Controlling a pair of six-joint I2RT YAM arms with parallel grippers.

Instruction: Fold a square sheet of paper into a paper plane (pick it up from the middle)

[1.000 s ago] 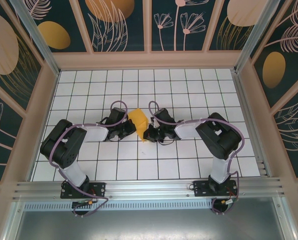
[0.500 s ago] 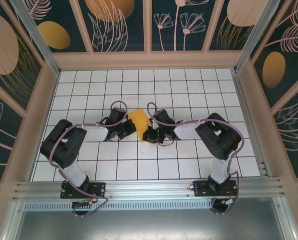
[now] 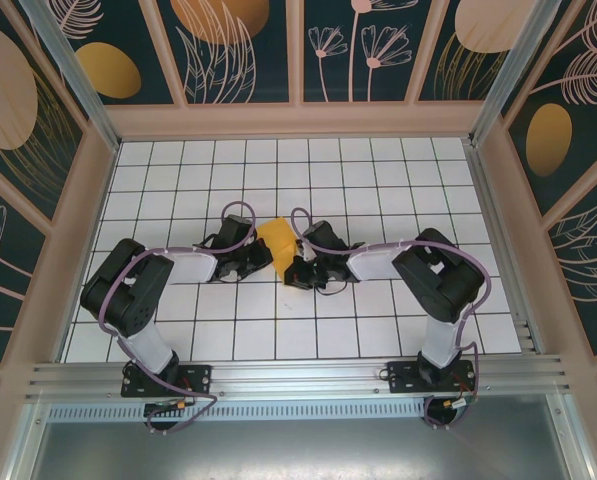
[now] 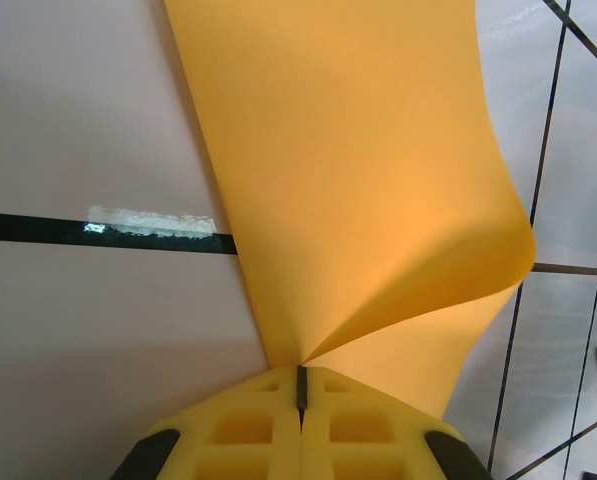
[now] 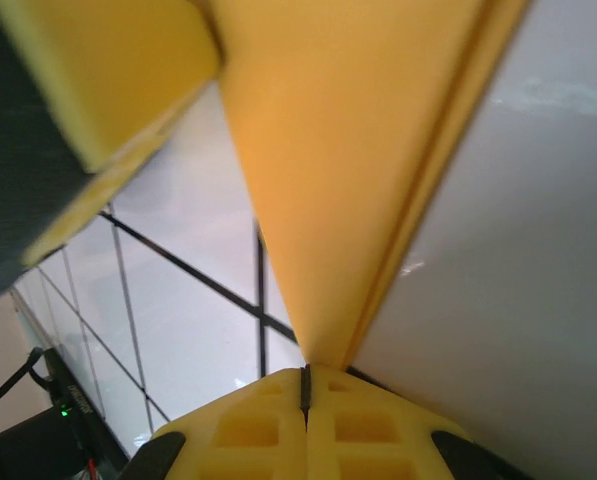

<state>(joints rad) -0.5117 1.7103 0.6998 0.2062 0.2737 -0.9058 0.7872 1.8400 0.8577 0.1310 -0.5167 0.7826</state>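
Note:
The square sheet of paper (image 3: 277,240) is orange-yellow and folded over on itself, held up between both arms at the middle of the white grid table. My left gripper (image 3: 261,259) is shut on its left side. In the left wrist view the paper (image 4: 358,170) fans out from my pinched left gripper (image 4: 300,374) and curls over at the right. My right gripper (image 3: 292,270) is shut on the near right end. In the right wrist view layered paper (image 5: 348,160) tapers into my closed right gripper (image 5: 304,374). The left gripper's yellow finger (image 5: 98,70) is blurred at the upper left.
The white grid table (image 3: 378,180) is fenced by tall wood-framed panels (image 3: 298,120) on three sides. An aluminium rail (image 3: 298,378) runs along the near edge by the arm bases. Both forearms lie low over the middle tiles.
My right gripper has shifted slightly toward the near edge, taking its end of the paper with it. The left arm has stayed put.

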